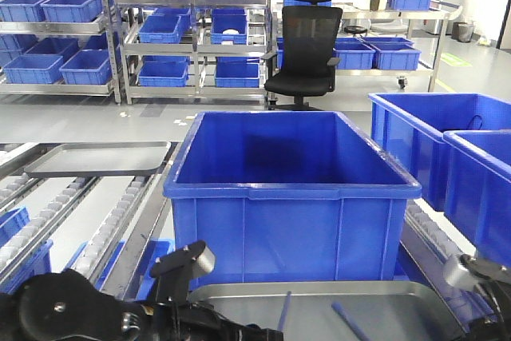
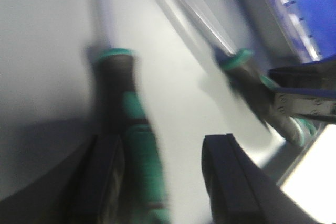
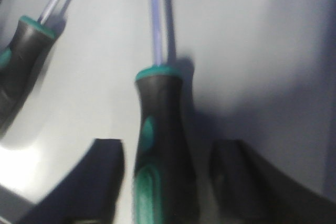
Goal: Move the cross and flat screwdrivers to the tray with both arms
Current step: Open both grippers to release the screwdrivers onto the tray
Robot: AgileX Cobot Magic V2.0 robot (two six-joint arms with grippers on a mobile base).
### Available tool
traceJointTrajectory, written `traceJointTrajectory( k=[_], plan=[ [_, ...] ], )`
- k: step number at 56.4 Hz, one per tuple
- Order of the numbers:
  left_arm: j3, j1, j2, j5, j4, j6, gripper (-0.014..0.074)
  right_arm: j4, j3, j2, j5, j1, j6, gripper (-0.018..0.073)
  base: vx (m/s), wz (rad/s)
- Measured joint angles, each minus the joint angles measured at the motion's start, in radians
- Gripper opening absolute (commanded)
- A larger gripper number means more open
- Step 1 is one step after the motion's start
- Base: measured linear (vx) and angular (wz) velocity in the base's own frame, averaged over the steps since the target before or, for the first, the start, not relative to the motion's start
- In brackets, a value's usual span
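**Both screwdrivers lying in the tray**

The two screwdrivers lie in the grey tray [image 1: 399,297], their shafts pointing toward the blue bin [image 1: 291,197]. The left gripper [image 2: 163,182] has its jaws spread around one screwdriver [image 2: 131,129]. The right gripper [image 3: 168,182] has its jaws spread either side of the other screwdriver [image 3: 163,145]. Both wrist views are blurred.

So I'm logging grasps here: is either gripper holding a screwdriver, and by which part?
Neither. Both grippers straddle a screwdriver handle with fingers open, on the tray.
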Motion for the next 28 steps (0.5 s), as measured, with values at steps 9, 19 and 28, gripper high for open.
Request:
traceJointTrajectory(
  k=[9, 19, 28],
  plan=[
    [0.000, 0.000, -0.068, -0.001, 0.003, 0.085, 0.0439, -0.058, -0.014, -0.072, 0.014, 0.000, -0.018, 0.0454, 0.00, 0.00],
    [0.000, 0.000, -0.193, 0.001, 0.018, 0.188, 0.0234, -0.137, -0.073, -0.214, 0.044, 0.000, -0.012, 0.0248, 0.00, 0.00],
    [0.000, 0.000, -0.322, 0.046, 0.149, 0.219, -0.0008, -0.180, -0.089, -0.386, 0.074, 0.000, -0.011, -0.0014, 0.00, 0.00]
  ],
)
